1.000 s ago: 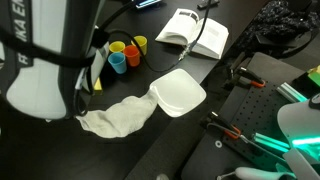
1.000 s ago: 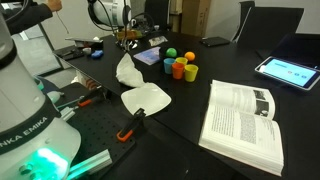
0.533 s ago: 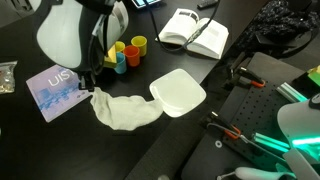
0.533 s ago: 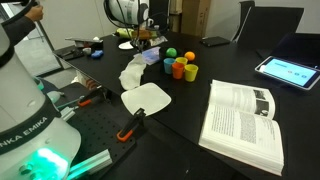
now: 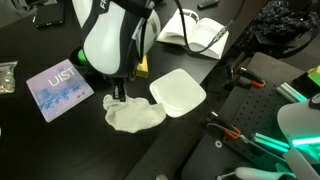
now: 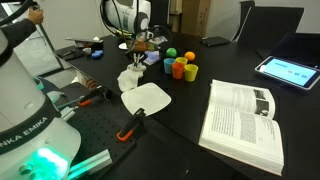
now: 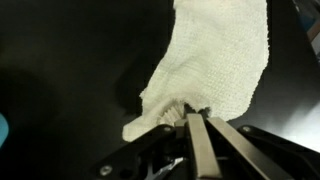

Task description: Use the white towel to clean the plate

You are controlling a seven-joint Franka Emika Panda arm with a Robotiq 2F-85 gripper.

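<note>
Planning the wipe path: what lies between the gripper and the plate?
Only the white towel: pinched in the gripper, it spreads toward the plate, its end near the rim, as an exterior view shows.

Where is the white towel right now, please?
In an exterior view the white towel lies between the plate and the blue booklet, pinched by the gripper.

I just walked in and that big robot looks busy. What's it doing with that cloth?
The robot arm has its pincer shut on one edge of the white towel. The towel lies crumpled on the black table, right beside the plate. The job is to wipe the plate with the towel, but the cloth is not lying across the plate yet.
</note>
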